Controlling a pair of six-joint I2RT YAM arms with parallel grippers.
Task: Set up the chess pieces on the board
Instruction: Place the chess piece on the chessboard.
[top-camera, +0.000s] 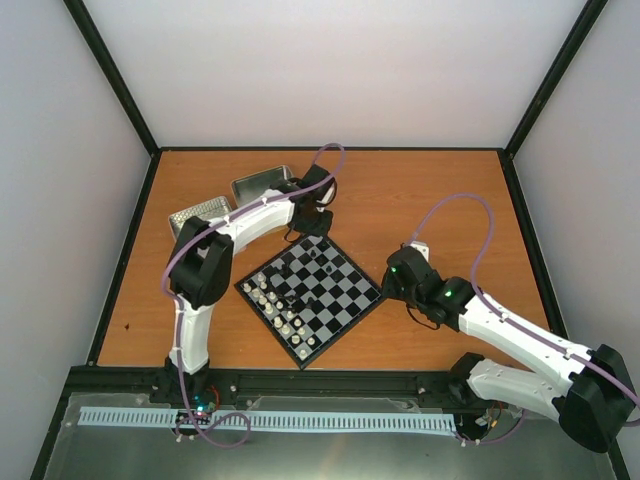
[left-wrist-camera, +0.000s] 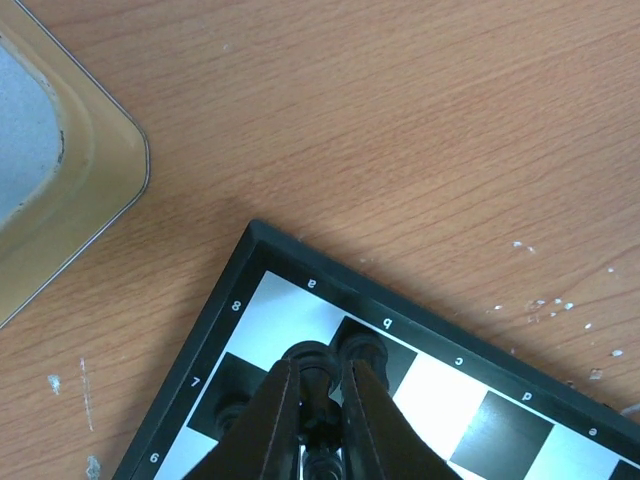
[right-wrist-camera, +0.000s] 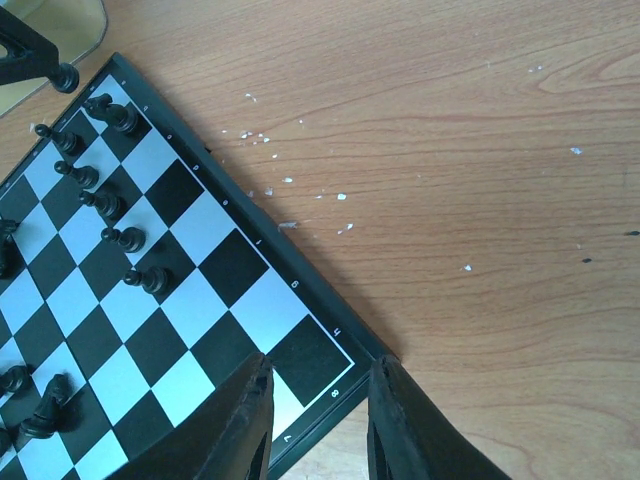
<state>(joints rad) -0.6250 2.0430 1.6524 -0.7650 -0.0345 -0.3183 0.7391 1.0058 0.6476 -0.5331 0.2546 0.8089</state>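
Note:
The board (top-camera: 345, 300) lies as a diamond in the middle of the table. My left gripper (top-camera: 310, 222) hangs over its far corner, shut on a black chess piece (left-wrist-camera: 309, 356) at the a8 corner square (left-wrist-camera: 270, 310); I cannot tell whether the piece touches the board. Two more black pieces stand beside it (left-wrist-camera: 365, 346) (left-wrist-camera: 229, 414). Several black pawns (right-wrist-camera: 105, 205) line one row. White pieces (top-camera: 270, 300) stand along the near left side. My right gripper (right-wrist-camera: 315, 400) is open and empty over the board's h8 corner (right-wrist-camera: 310, 355), also seen from above (top-camera: 395, 272).
Two silver metal tins (top-camera: 262, 183) (top-camera: 200, 215) sit behind the board on the left; one tin's rim (left-wrist-camera: 90, 190) is close to my left gripper. Bare wood (top-camera: 440, 190) lies to the right and behind. Small white crumbs (right-wrist-camera: 290, 185) lie on the table near the board.

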